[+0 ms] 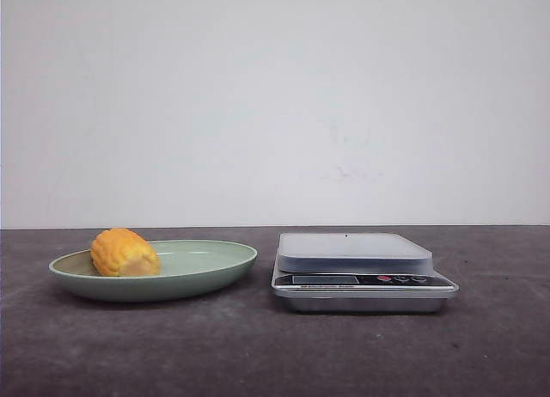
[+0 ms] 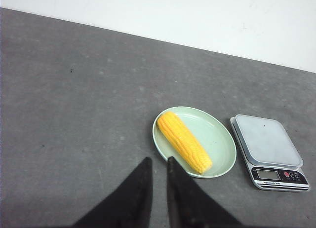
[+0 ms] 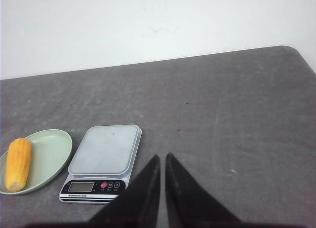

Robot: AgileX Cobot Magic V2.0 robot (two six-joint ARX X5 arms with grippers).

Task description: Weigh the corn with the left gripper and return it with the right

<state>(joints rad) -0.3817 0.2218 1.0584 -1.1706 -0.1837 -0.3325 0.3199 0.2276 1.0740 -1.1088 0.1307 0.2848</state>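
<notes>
A: Where do we stand with the corn [image 1: 125, 252]?

B: We judge nothing is done yet. It lies on its side in the green plate [image 1: 206, 281], toward the plate's left in the front view. The wrist views show a longer cob than the front view suggests. The kitchen scale [image 1: 361, 272] sits just beside the plate, its platform bare.

A: And our grippers?

B: Our left gripper [image 2: 159, 171] hangs above the table near the plate, jaws nearly together with a thin gap, holding nothing. Our right gripper [image 3: 163, 166] is the same, above the table near the scale.

A: So all is left?

B: Yes: lift, weigh, return.

A: The setting?

B: A dark grey, faintly mottled tabletop [image 1: 258, 354] against a plain white wall [image 1: 275, 96].
</notes>
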